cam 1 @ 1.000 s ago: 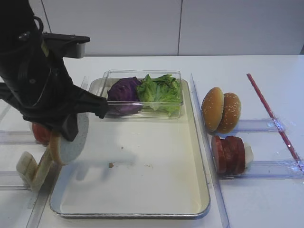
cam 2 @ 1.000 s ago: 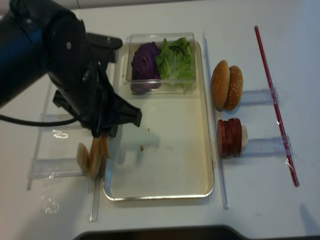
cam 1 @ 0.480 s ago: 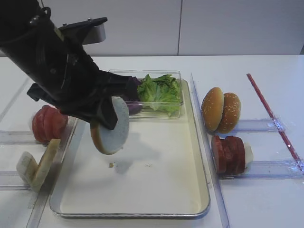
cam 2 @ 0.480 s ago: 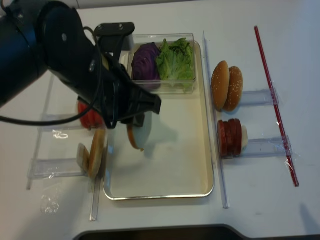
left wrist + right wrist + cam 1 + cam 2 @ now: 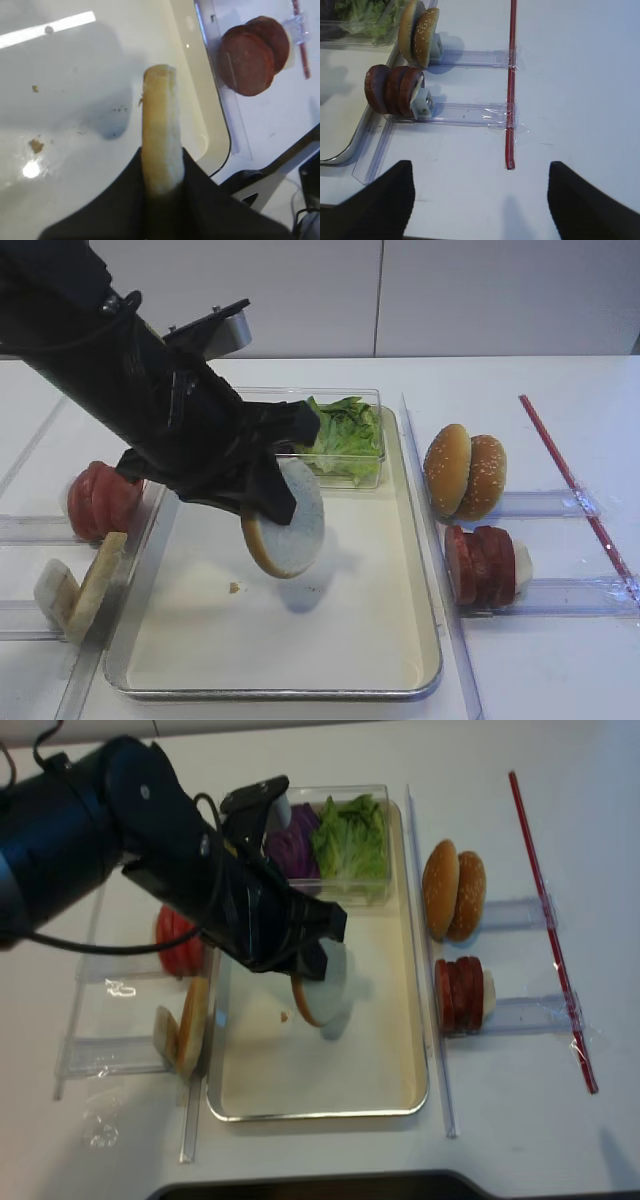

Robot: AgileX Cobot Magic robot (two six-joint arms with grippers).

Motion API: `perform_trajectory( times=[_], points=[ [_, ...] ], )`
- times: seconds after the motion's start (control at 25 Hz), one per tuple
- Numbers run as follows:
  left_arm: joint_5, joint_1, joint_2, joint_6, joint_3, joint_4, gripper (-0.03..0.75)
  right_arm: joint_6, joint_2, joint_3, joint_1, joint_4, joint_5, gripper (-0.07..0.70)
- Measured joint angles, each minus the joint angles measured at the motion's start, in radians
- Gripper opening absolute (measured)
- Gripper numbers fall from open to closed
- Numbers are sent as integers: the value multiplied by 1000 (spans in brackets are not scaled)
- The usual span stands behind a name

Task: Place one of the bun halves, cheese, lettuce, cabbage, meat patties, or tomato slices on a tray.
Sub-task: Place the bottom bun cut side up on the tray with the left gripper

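So the left hand [image 5: 268, 502] is clamped on a bun half [image 5: 287, 521], holding it edge-on above the middle of the tray [image 5: 350, 630], pale cut face tilted toward about 4 o'clock. It's off the tray floor, with its shadow underneath. The clear box at the tray's 12 o'clock holds lettuce [image 5: 342, 432] and cabbage [image 5: 296, 832]. Sesame buns [image 5: 465, 472] and meat patties [image 5: 486, 564] sit on the tabletop [image 5: 560, 660] around 3 o'clock. The right hand [image 5: 480, 200] hangs spread open over bare tabletop, grasping nothing.
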State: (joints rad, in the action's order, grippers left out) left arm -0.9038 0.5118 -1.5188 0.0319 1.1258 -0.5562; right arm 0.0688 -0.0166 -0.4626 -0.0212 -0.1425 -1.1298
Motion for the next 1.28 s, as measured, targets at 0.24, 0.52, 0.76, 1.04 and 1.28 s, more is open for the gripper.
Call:
perform_trajectory(
  times=[0.24,0.52,0.76,1.04,1.28],
  points=[
    [17,-95,-29,220,-60,-292,115,0,0,0,0,0,0,0],
    [24,-146,-79,372,-147,-479,115,0,0,0,0,0,0,0],
    [19,-148,-160,397,-151,-499,115,0,0,0,0,0,0,0],
    [24,-148,-210,452,-151,-550,114,0,0,0,0,0,0,0],
    [42,-148,-235,466,-151,-551,113,0,0,0,0,0,0,0]
  ],
)
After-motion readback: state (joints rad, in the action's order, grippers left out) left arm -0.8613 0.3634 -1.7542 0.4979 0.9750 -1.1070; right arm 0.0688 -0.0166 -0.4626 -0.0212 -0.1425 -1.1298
